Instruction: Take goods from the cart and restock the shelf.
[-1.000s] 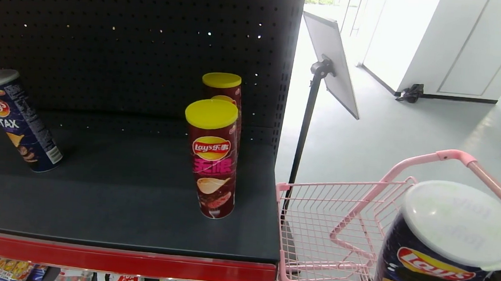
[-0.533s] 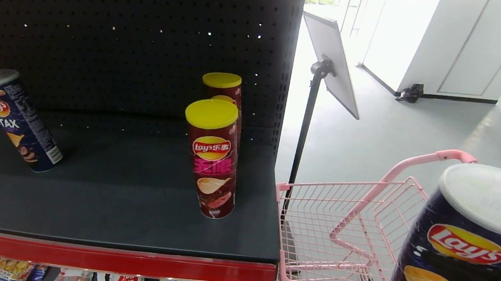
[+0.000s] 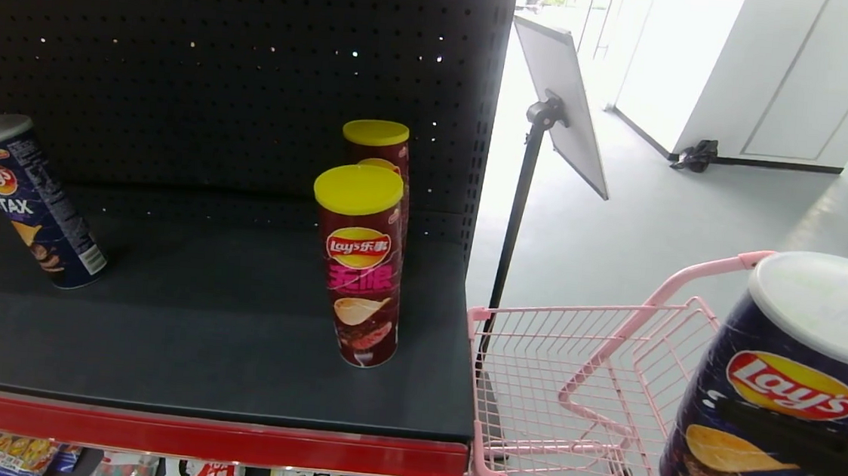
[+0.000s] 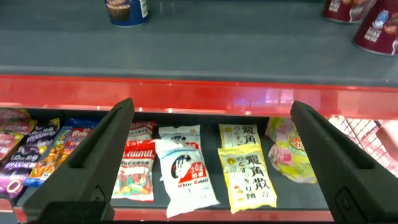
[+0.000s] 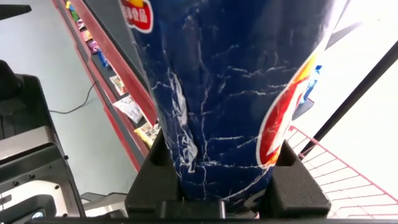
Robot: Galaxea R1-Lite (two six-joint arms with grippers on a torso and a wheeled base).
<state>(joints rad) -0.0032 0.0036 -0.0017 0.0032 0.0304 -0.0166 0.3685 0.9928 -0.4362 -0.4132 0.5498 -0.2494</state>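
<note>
**A chip can held over the cart, not yet shelved**

The blue can (image 3: 779, 394), a glossy smooth cylinder capped with a pale plastic lid, is clamped round its lower body by the right gripper (image 5: 224, 186) above the pink wire cart (image 3: 600, 312). The left gripper (image 4: 214, 162) is spread wide and empty before the bagged sweets (image 4: 186, 174). The transfer step is judged to be in hand. Next, the can should be swung left over the matte dark shelf (image 3: 194, 371) and set upright between the other blue can (image 3: 29, 203) and the red cans (image 3: 359, 263).
</note>
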